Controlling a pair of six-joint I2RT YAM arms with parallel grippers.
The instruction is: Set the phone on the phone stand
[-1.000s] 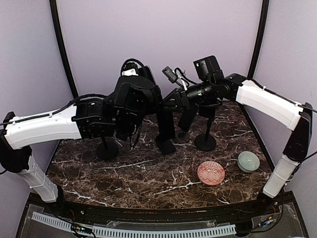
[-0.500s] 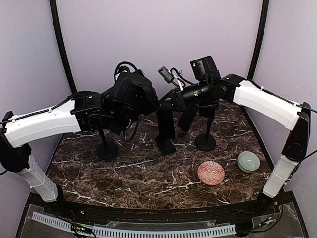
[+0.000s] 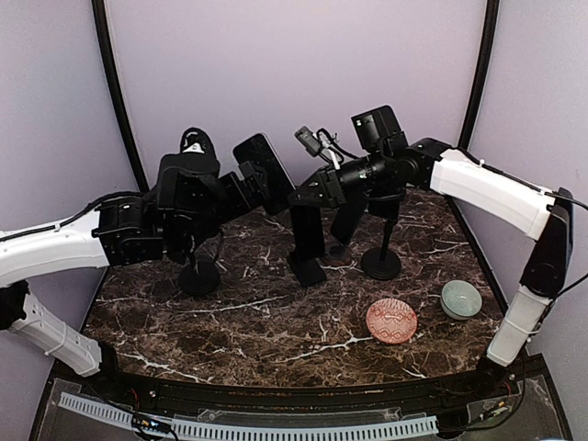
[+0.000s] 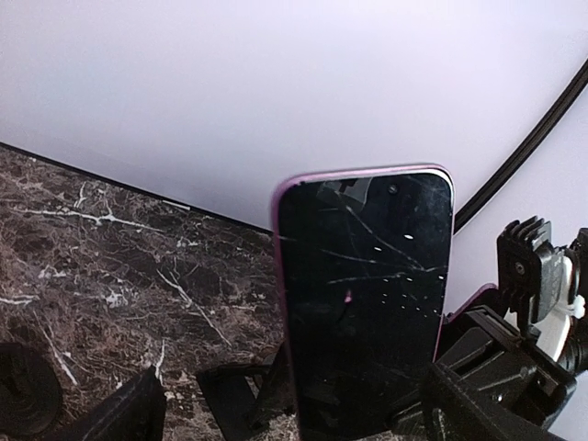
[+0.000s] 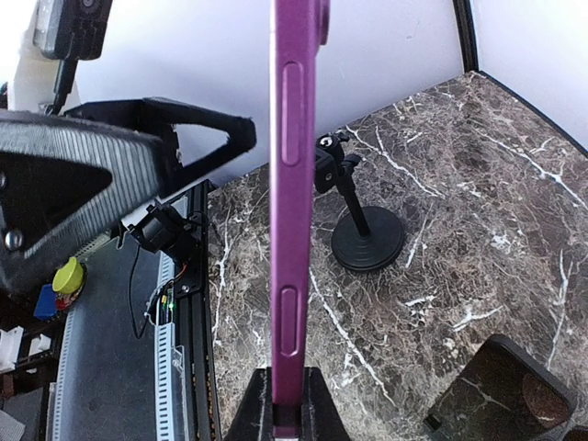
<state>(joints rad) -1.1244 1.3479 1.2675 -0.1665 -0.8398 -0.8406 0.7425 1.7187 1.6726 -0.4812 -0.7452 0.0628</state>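
Note:
The phone (image 3: 262,165), a black slab with a purple edge (image 5: 292,184) and a glossy screen (image 4: 367,294), hangs tilted in the air at the back of the table. My right gripper (image 3: 301,196) is shut on its lower end, and its fingers (image 5: 326,409) pinch the purple edge. My left gripper (image 3: 243,188) is open. Its fingertips (image 4: 138,418) stand wide on either side of the phone without touching it. The black phone stand (image 3: 308,241) rises on a rectangular foot, just below and right of the phone.
Two black stands on round bases (image 3: 199,276) (image 3: 381,262) flank the phone stand. A pink patterned dish (image 3: 391,321) and a pale green bowl (image 3: 461,299) lie at the front right. The purple back wall is close behind.
My left gripper has opened, let go of the phone and drawn back to the left. My right gripper has closed on the phone and now holds it alone.

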